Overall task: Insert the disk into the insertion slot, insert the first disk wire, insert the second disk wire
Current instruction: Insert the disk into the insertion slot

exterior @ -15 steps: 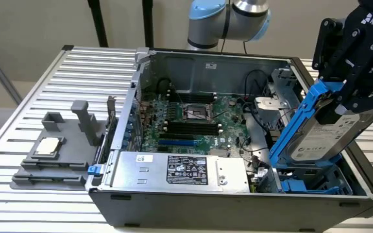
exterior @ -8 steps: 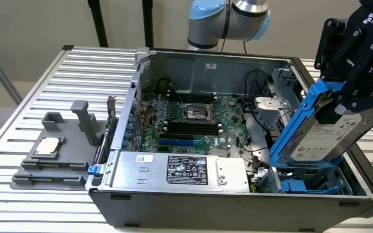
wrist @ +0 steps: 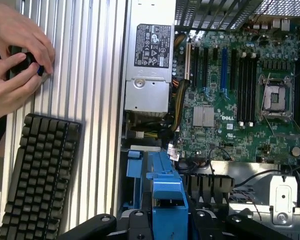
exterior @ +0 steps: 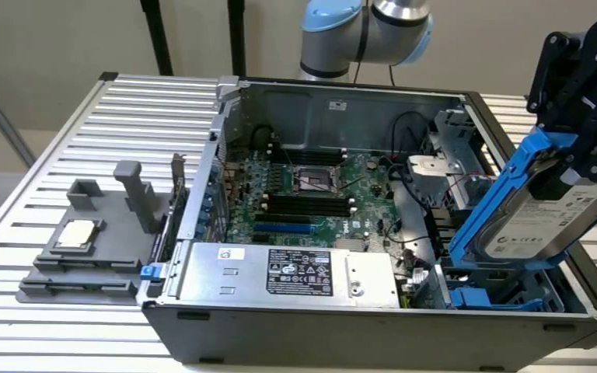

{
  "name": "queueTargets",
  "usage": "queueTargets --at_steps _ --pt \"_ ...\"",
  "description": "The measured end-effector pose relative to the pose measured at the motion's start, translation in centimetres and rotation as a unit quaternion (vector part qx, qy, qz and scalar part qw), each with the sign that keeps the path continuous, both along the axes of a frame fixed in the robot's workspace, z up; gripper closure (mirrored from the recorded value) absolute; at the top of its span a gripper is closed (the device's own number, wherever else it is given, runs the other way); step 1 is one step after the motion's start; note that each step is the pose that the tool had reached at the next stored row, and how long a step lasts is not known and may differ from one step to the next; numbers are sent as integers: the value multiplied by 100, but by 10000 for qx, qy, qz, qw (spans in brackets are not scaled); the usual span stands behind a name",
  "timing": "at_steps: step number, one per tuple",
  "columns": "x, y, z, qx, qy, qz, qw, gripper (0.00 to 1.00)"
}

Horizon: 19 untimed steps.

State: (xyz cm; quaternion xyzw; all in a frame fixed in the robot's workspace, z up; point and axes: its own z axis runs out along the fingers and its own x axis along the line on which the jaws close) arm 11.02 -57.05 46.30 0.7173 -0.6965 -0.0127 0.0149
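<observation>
**Disk held tilted over the drive bay**

The disk (exterior: 547, 214), framed by its blue carrier (exterior: 494, 203), was held tilted at the exterior view's right, with its white label turned toward the camera. Its upper end was clamped by the gripper (exterior: 587, 159), whose black fingers were closed on it. The carrier's lower end was seen at the mouth of the insertion slot (exterior: 496, 297), the blue-railed bay in the near right corner of the computer case (exterior: 382, 342). Whether it touched the rails could not be told, and the disk was not yet seated. To the exterior view's left of the slot, the silver power supply (exterior: 288, 272) with its black label was seen along the near wall, with the motherboard (exterior: 309, 183) beyond it. The case was set on a slatted metal table (exterior: 143, 116), where a grey fixture (exterior: 91, 241) stood further left. In the wrist view, a black keyboard (wrist: 37, 175) was seen on the table beside the case, and a person's hands (wrist: 15, 55) were closed around a small dark object nearby.
</observation>
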Motion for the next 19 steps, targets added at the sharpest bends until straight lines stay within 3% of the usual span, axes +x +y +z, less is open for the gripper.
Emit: queueTargets --at_steps 19 --pt "18 -58 -137 -1 -5 -100 9999 67"
